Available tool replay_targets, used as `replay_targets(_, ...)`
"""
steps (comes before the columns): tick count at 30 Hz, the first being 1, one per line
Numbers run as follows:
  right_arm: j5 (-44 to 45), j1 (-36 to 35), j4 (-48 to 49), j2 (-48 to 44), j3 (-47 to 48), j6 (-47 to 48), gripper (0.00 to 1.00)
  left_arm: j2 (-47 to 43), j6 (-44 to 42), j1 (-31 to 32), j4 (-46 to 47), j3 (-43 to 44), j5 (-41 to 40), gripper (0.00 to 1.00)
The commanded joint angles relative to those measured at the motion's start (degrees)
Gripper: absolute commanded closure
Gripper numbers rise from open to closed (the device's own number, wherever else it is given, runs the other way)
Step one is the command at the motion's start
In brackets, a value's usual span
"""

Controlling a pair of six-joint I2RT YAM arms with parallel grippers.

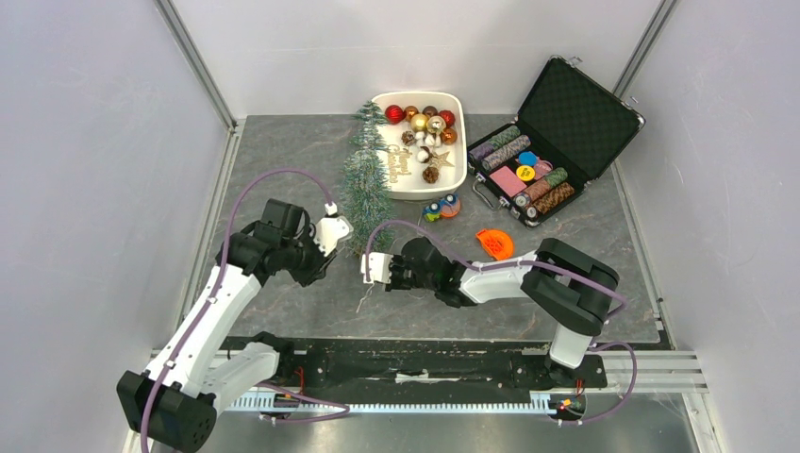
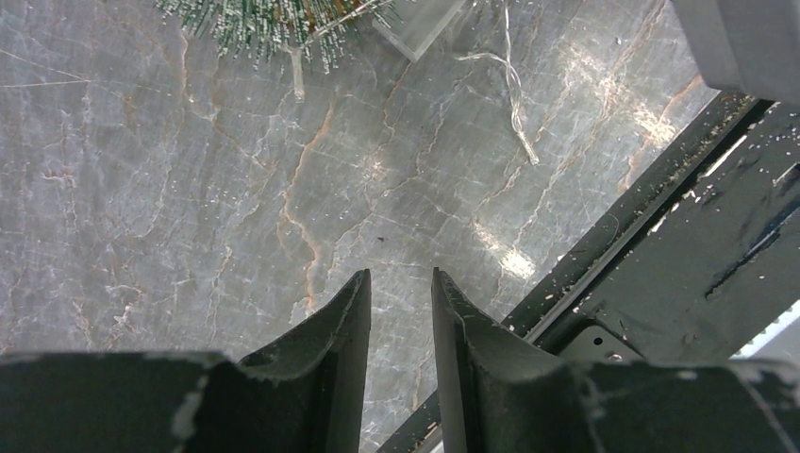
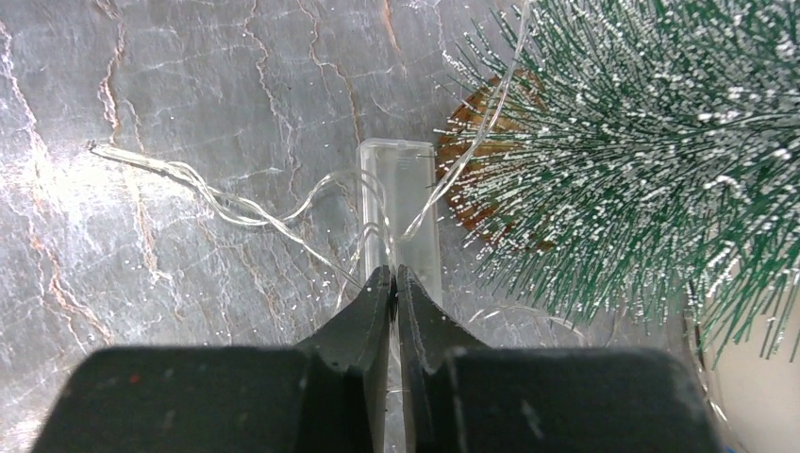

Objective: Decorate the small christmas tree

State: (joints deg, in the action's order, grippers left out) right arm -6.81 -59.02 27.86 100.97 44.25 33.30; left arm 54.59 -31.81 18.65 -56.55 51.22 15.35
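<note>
R gripper (image 3: 393, 272), jaws almost shut, is seemingly pinching the wire (image 3: 141, 158). L gripper (image 2: 401, 276), half open, is holding nothing. The thin wire may be slipping out, or dragging the tree (image 3: 641, 142) at 2 o'clock.

Small christmas tree (image 1: 366, 179): one. White tray (image 1: 415, 94): one, holding round baubles (image 1: 419, 122), roughly ten, too crowded for a firm count; gold star (image 1: 440, 158): one; lettered sign (image 1: 398, 162): one. Open black case (image 1: 577, 115): one; poker chips (image 1: 507, 151) in several rows, uncounted. Orange disc (image 1: 494, 243): one. Clear battery box (image 3: 400, 179): one. Fairy-light wire (image 3: 217, 203): one.
</note>
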Motion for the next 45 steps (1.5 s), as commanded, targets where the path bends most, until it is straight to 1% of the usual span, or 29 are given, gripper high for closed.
replay_targets(1,-1.3,0.1,-2.9,-1.1,3.3,0.3,0.96,-1.0,0.1,-0.4,-1.3,1.8,3.4,0.64)
replay_targets(2,-1.4,0.0,-4.1,-1.6,3.9,0.1,1.00,-1.2,0.0,-0.4,-1.5,1.8,3.5,0.63)
replay_targets(7,-1.3,-1.1,-9.8,-6.0,4.4,0.1,1.00,-1.5,-0.8,-0.4,-2.8,3.1,5.1,0.63)
replay_targets(10,-1.5,-1.5,-13.6,-9.1,4.7,0.1,1.00,-2.9,-1.9,-0.4,-5.3,5.5,7.7,0.63)
replay_targets(12,-2.7,-1.6,-15.6,-11.2,4.9,-0.1,1.00,-3.0,-2.6,-0.4,-7.4,7.6,9.9,0.58)
replay_targets(17,-7.0,-1.6,-17.1,-15.8,4.3,-0.3,1.00,-2.1,-3.2,-0.4,-9.8,12.6,16.0,0.56)
replay_targets(22,-9.4,-1.6,-16.6,-17.6,4.8,-1.1,1.00,-1.3,-5.3,-0.4,-9.8,12.3,21.4,0.55)
replay_targets(25,-13.8,-1.6,-15.3,-19.7,5.2,-2.5,1.00,-1.6,-5.1,-0.4,-6.5,10.0,22.5,0.54)
replay_targets(28,-16.7,-1.6,-13.5,-21.3,5.6,-3.6,1.00,-0.3,-5.0,-0.4,-3.5,8.0,26.9,0.52)
replay_targets(31,-17.4,-1.7,-12.5,-22.3,6.3,-5.0,1.00,1.3,-4.7,-0.4,-0.1,6.4,30.5,0.43)
replay_targets(34,-17.7,-1.6,-11.6,-23.4,6.3,-5.8,1.00,1.4,-4.3,-0.4,5.0,3.7,31.0,0.43)
replay_targets(36,-18.0,-1.6,-10.8,-24.1,6.0,-6.2,1.00,1.5,-3.7,-0.3,8.3,2.6,32.9,0.43)
replay_targets(40,-17.6,-1.5,-10.4,-24.6,6.6,-7.0,1.00,2.1,-3.8,-0.2,10.0,1.6,37.3,0.44)
replay_targets(43,-18.7,-1.6,-9.4,-25.0,6.4,-7.3,1.00,2.0,-1.6,-0.1,13.4,-0.1,38.9,0.44)
replay_targets(45,-18.8,-1.6,-9.4,-24.7,6.9,-7.6,1.00,1.9,-1.5,0.0,13.4,-0.2,41.4,0.43)
